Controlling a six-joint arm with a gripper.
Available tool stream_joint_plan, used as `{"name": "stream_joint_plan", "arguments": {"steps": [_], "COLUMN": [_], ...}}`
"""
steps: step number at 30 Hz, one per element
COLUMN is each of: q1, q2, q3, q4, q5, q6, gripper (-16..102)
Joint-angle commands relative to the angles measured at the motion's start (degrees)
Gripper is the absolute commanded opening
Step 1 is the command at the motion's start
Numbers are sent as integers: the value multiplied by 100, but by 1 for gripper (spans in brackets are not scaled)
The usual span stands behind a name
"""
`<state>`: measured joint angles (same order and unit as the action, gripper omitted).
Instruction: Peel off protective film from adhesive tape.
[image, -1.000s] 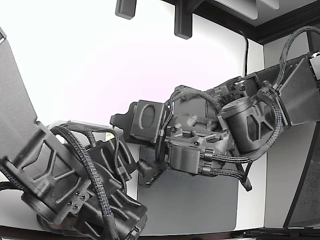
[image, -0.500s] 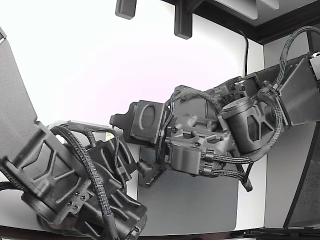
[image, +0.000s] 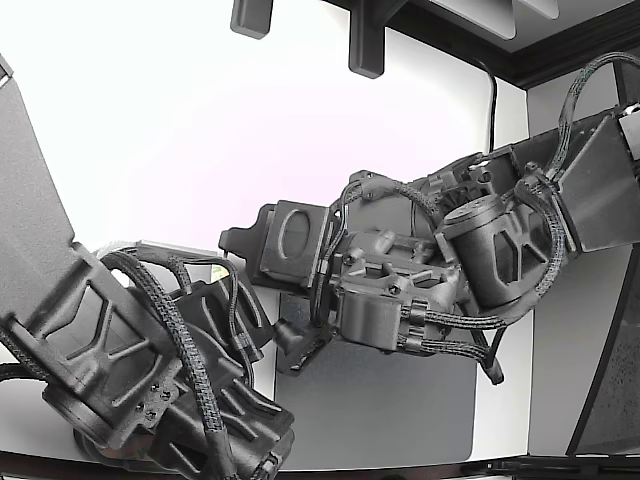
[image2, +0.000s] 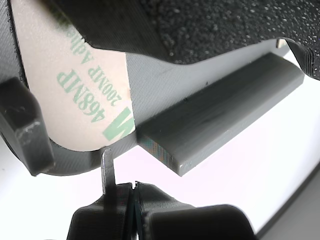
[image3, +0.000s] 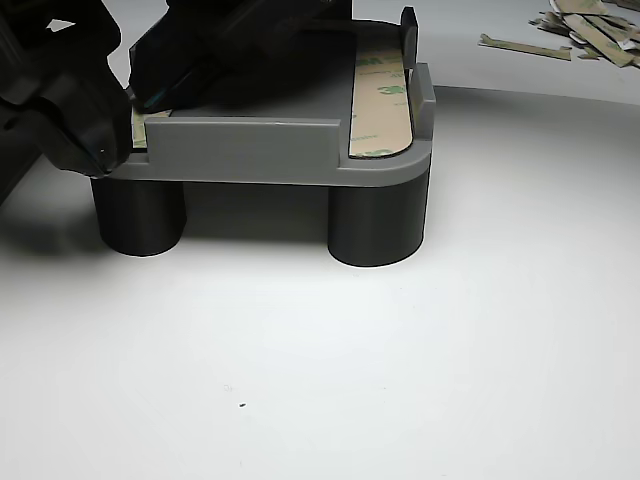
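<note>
At the rounded liner (image2: 75, 85) corner on the grey fixture (image2: 220, 120), I am nosing my pressed-together gripper (image2: 134, 192) tips in; picking that edge cleanly looks key.

my white table (image3: 400, 350) carries a grey fixture (image3: 270, 150) standing on round dark legs (image3: 378, 222). peeled film scraps (image3: 575, 25) lie at its far edge, well apart from the fixture.
</note>
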<state>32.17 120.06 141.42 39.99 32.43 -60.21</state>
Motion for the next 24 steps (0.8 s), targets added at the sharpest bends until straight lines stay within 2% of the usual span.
{"name": "stream_joint_plan", "arguments": {"steps": [1,24], "q1": [-35,-26], "q2": [88,0], "q3": [-185,-264], "q4": [-9,70], "q5": [35,18], "q6": [-9,18], "gripper": [-11,-11]}}
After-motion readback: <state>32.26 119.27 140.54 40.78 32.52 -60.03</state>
